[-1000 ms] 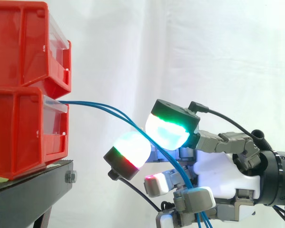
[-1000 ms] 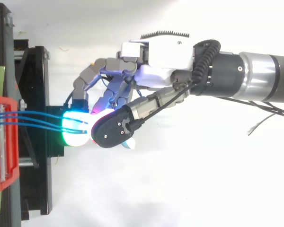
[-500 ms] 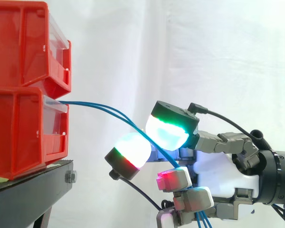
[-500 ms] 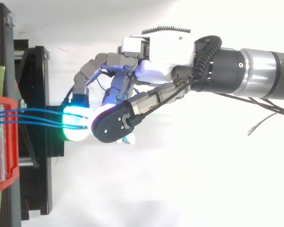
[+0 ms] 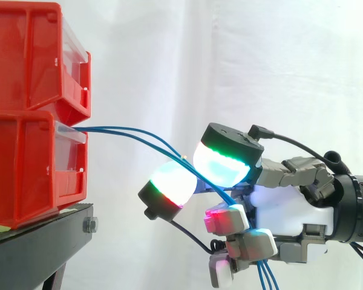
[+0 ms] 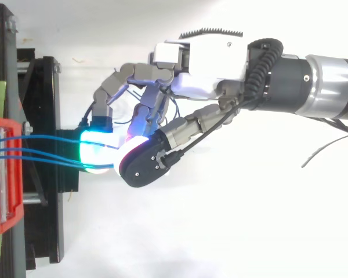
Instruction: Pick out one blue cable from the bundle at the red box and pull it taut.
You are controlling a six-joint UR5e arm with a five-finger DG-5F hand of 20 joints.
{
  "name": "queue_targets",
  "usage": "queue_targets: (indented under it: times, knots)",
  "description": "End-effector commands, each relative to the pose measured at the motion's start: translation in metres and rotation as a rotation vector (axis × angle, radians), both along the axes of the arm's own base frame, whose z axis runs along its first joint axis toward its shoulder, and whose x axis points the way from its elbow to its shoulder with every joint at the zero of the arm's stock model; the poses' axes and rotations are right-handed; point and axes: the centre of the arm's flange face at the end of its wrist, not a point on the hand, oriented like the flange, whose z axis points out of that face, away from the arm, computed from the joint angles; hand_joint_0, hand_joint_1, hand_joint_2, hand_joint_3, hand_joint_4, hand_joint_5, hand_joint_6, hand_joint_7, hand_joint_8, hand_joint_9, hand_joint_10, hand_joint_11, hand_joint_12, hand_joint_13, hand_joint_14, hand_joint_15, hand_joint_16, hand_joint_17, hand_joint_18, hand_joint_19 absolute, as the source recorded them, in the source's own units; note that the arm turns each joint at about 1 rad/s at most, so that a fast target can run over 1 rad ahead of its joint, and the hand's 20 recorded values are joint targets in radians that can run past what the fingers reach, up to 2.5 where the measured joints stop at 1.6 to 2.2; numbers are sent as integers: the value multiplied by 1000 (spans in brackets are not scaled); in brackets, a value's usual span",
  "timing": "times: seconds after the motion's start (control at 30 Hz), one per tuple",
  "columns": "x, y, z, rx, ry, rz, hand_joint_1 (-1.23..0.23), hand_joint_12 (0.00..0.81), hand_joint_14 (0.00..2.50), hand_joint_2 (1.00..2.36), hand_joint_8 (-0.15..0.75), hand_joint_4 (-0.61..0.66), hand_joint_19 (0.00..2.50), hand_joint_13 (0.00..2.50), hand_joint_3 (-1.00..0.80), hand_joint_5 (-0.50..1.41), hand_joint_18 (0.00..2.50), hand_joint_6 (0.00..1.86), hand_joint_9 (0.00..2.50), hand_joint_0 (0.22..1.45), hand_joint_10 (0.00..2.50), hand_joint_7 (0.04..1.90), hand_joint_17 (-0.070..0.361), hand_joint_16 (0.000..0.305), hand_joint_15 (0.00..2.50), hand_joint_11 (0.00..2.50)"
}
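Observation:
Several thin blue cables (image 5: pixel 139 138) come out of the lower red bin (image 5: pixel 24 172) and slope down to the right into my hand (image 5: pixel 290 211). They run between a green-cyan glowing pad (image 5: pixel 221 164) and a white-red glowing pad (image 5: pixel 169 186), then drop behind the curled lower fingers. In the top view the blue cables (image 6: pixel 46 152) fan from the bin (image 6: pixel 3 174) to the hand (image 6: pixel 203 63), whose pads close together over them. How many strands the pads actually pinch is hidden.
A second red bin (image 5: pixel 24 54) is stacked on the lower one, both on a black stand (image 5: pixel 36 241). A white curtain hangs behind. The arm (image 6: pixel 313 95) reaches in from the right.
The lower fingers have curled in further over the cables. The hand has shifted slightly right, away from the bin, and the cables have spread a little apart.

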Motion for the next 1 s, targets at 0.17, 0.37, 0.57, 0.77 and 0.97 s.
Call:
queue_targets:
  times: [0.17, 0.37, 0.57, 0.77, 0.97]
  knots:
    - [-6, 0, 11, -23, 30, -1, -875, 414, 25, 1006, 287, -52, 673, 1366, -422, -192, 950, 948, 1177, 755, 23, 738, 89, 40, 850, 940]
    - [-10, 0, 14, -42, 58, 0, -905, 413, 26, 1006, 284, -50, 685, 1365, -441, -192, 960, 952, 1175, 774, 24, 748, 90, 40, 848, 950]
    - [-10, 0, 13, -45, 61, -2, -919, 412, 26, 1002, 286, -43, 693, 1363, -477, -191, 964, 957, 1183, 797, 23, 737, 90, 40, 845, 948]
    - [-10, -1, 13, -45, 61, -3, -944, 412, 26, 1000, 290, 6, 674, 1364, -500, -184, 982, 959, 1193, 811, 23, 760, 90, 40, 849, 951]
    - [-9, 0, 13, -45, 58, -2, -970, 415, 26, 1000, 293, 59, 634, 1363, -500, -178, 999, 959, 1212, 780, 24, 747, 90, 40, 841, 968]
